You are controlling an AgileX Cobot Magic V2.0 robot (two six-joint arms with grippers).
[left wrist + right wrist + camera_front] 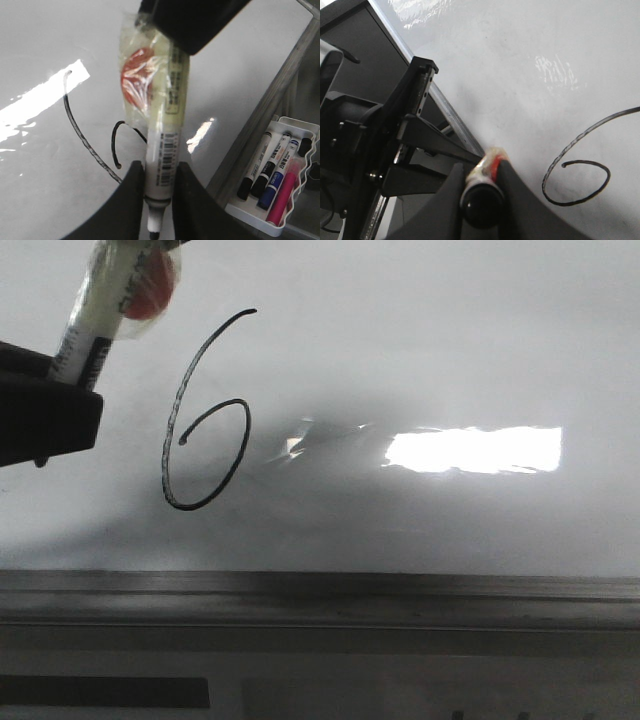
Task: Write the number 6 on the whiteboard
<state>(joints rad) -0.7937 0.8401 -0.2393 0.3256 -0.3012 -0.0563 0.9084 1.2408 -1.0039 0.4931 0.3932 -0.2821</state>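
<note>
The number 6 [170, 420] is drawn in thin black line on the whiteboard [430, 340], left of a bright reflection. It also shows in the left wrist view [80, 135] and the right wrist view [580, 162]. A white marker [95, 320] with a taped red sticker hangs left of the 6. My left gripper [161, 167] is shut on the marker [167, 125] near its bare tip. My right gripper [481, 165] is shut on its black back end [480, 200]. In the front view the left gripper [75, 375] shows, and a bit of the right one at the top edge.
A grey metal rail [320, 590] runs along the board's near edge. A white tray [240, 212] beside the rail holds several black, blue and pink markers. The left arm's black frame [370, 140] stands close beside the right gripper.
</note>
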